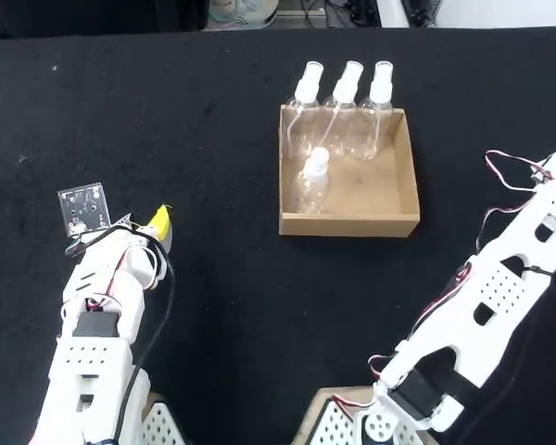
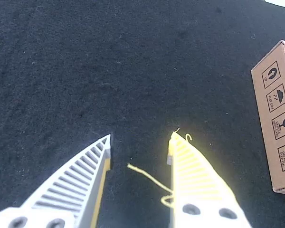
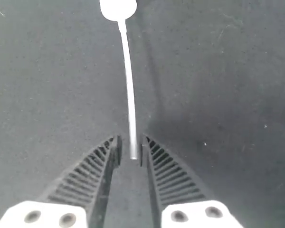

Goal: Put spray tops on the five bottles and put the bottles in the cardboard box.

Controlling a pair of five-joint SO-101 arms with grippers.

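Note:
The cardboard box (image 1: pixel 349 224) stands at the table's middle, and its printed side (image 2: pixel 278 118) appears in the left wrist view. Inside it, three clear bottles (image 1: pixel 338 120) with white spray tops line the far wall. A fourth capped bottle (image 1: pixel 312 181) stands nearer the front. My left gripper (image 2: pixel 140 142), with one yellow finger (image 1: pixel 160 222), is open and empty over the black cloth left of the box. A loose white spray top (image 3: pixel 118 8) has its thin tube (image 3: pixel 129 95) ending between my right gripper's (image 3: pixel 131 145) fingers. These stand slightly open around the tube.
A small dark circuit board is mounted on the left arm's wrist. The right arm (image 1: pixel 500 287) stretches along the right side of the table to the view's edge. Black cloth (image 1: pixel 213 306) covers the whole table.

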